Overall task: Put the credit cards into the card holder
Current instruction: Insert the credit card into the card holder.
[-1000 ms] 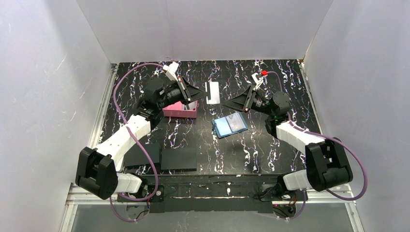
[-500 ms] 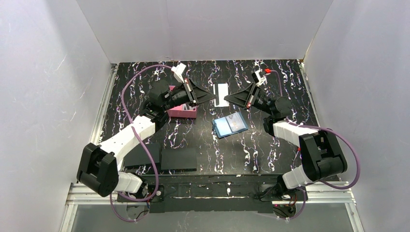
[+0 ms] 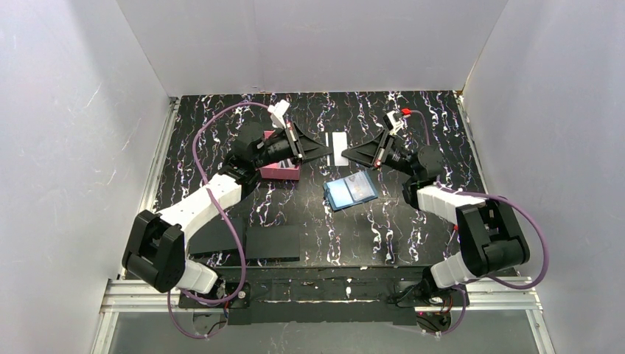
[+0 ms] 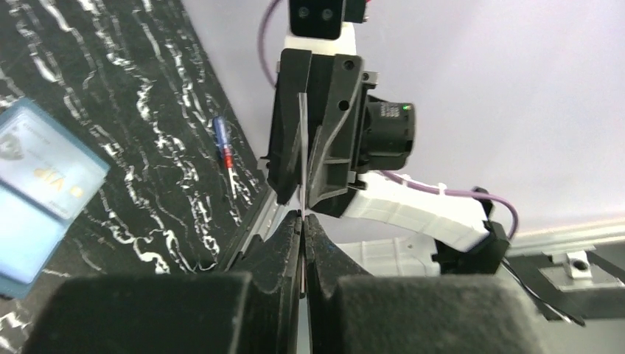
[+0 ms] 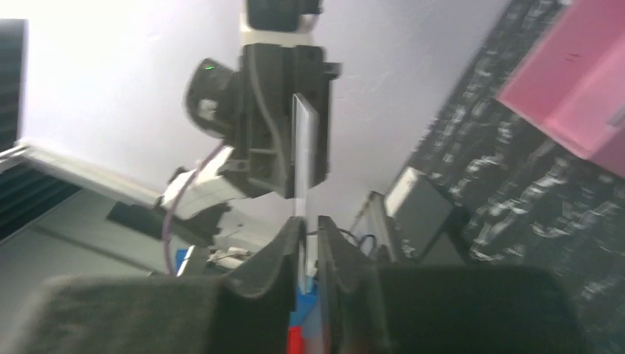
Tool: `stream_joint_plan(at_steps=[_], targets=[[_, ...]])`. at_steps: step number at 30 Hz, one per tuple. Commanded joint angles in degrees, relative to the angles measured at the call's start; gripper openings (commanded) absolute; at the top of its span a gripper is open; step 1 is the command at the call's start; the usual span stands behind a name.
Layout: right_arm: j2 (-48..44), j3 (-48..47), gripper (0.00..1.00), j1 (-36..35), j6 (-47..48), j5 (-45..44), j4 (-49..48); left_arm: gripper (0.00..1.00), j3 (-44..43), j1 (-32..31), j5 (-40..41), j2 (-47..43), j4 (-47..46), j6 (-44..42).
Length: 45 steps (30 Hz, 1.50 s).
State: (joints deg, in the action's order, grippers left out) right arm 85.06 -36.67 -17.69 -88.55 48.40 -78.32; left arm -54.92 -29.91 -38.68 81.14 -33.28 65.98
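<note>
1. The desk [image 3: 413, 243] carries two flat black pads [image 3: 273, 242] at its near left. A blue hinged case [image 3: 351, 190] lies open near the centre. The card holder [image 3: 280, 171] sits left of centre and well clear of the case.

2. One credit card [image 3: 340, 147] is suspended between the two arms, right of the card holder and beyond the blue case. We see another card in the blue case.

3. The left gripper [image 3: 324, 149] pinches the card's left edge with its fingers pressed together on it. The right gripper [image 3: 345, 153] is at the opposite edge with its fingers slightly open. Both wrist views show the card edge-on as a thin line running from one pair of fingers into the other.

4. Orientation: the card lies roughly flat, back up. We judge its long axis to run from near to far, with the fingers at the two long edges.

5. Handling: we expect the card to be very light, stiff but springy, and slick-faced.
   - Grip only a narrow margin at the edge.
   - Opposing pulls could bend the card or slip it free.
</note>
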Motion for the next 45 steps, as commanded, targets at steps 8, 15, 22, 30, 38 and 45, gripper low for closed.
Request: stream_joint_plan(at_steps=[8,15,22,30,38,45], targets=[[-0.4,-13.8,0.61,6.3,61.2,-19.8,80.3,0.00,-5.6,-3.1,14.8,4.8,30.6,-14.9],[8.3,-17.7,0.62,6.1,67.1,-23.1,82.9,0.00,-10.1,-6.4,15.2,15.6,29.2,-12.2],[9.9,-18.1,0.66,5.6,72.4,-28.3,85.2,0.00,-10.2,-6.5,15.0,21.1,27.0,-9.5],[11.2,-16.6,0.57,5.5,72.2,-27.9,83.2,0.00,-8.7,-6.5,14.3,23.7,24.2,-8.5],[12.2,-17.2,0.62,3.7,75.3,-33.0,85.6,0.00,-6.7,-6.5,14.4,24.9,23.9,-8.7],[12.8,-15.8,0.51,3.3,74.8,-35.4,85.5,0.00,-6.6,-6.5,13.6,26.9,22.0,-8.8]])
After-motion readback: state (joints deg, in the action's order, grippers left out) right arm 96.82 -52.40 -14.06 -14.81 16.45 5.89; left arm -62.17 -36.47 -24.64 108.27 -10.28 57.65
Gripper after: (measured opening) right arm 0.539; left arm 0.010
